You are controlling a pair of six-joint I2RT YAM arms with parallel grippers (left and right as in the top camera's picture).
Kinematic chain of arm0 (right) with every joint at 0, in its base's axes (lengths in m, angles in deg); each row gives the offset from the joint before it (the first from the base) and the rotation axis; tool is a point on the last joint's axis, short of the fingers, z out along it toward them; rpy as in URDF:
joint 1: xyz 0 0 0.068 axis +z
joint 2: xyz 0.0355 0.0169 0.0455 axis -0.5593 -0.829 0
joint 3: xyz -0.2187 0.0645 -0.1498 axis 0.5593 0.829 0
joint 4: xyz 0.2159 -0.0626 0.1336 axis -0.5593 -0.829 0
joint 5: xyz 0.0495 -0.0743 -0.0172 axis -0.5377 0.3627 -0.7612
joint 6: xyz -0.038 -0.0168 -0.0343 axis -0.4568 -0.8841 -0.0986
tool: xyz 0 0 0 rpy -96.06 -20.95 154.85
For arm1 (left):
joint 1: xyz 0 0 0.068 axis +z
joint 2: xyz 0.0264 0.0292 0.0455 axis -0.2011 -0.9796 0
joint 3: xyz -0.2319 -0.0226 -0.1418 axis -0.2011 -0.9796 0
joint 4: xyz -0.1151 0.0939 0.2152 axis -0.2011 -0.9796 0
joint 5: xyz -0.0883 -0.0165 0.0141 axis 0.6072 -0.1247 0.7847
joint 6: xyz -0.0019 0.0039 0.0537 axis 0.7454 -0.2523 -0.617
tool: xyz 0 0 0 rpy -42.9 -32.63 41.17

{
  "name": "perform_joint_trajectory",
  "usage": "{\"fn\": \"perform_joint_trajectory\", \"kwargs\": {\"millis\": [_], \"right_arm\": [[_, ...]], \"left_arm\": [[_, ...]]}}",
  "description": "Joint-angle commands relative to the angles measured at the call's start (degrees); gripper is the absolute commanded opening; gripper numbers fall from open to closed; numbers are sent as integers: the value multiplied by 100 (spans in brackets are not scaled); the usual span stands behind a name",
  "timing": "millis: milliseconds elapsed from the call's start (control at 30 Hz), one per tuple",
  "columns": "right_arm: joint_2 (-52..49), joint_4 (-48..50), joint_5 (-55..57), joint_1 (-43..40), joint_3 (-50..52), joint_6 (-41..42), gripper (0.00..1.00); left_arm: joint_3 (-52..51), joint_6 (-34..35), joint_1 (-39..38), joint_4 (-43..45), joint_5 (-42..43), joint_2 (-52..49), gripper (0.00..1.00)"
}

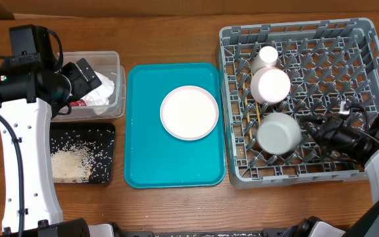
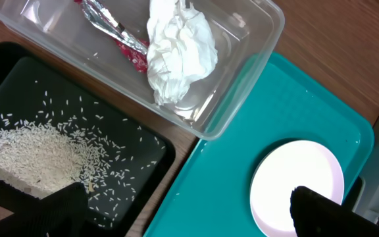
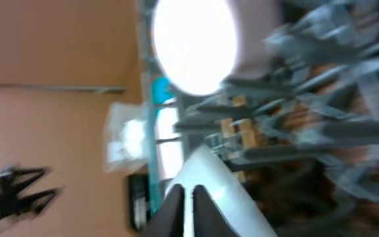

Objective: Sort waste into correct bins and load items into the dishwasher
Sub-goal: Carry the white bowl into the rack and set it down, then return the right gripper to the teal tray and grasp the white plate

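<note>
Far left, the left tool (image 2: 186, 191) hangs over the clear plastic rectangular tub (image 2: 262, 26), its fingers spread wide and gripping nothing. In the tub we see the crumpled white paper tissue (image 2: 179, 49) lying against the small red-and-silver snack wrapper (image 2: 114, 33). Just in front, the shallow black rectangular tray (image 1: 107, 155) holds the loose whitish rice grains (image 1: 68, 164), heaped at its left end and scattered elsewhere. Next is the teal plastic serving tray (image 1: 143, 151), carrying one pale pink round plate (image 1: 189, 112). Right of that on the wooden worktop (image 1: 176, 33), the large grey plastic dish rack (image 1: 347, 59) holds a small white cup (image 1: 265, 58), a pale pink round dish (image 1: 270, 85), thin wooden chopsticks (image 1: 251, 120) and a whitish bowl (image 1: 278, 133). The right tool (image 3: 188, 191) sits at the bowl's right side. Its fingers are close together, but the view is blurred and we cannot tell if they pinch anything.
</note>
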Motion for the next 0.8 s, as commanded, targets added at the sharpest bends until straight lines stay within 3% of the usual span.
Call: {"fn": "perform_joint_trajectory", "kwargs": {"millis": [0, 233, 467, 633, 767], "right_arm": [[-28, 164, 1123, -83, 20, -42, 19], [-26, 743, 1139, -79, -177, 737, 23], [96, -70, 905, 444, -1198, 658, 22], [186, -525, 1565, 1731, -2079, 380, 22], [175, -249, 3403, 3768, -2409, 358, 28]], "left_arm": [[35, -50, -39, 7, -37, -13, 100], [35, -50, -39, 7, -39, -13, 100], [35, -50, -39, 7, -37, -13, 100], [35, -48, -39, 7, -37, -13, 100], [35, -50, -39, 7, -39, -13, 100]]}}
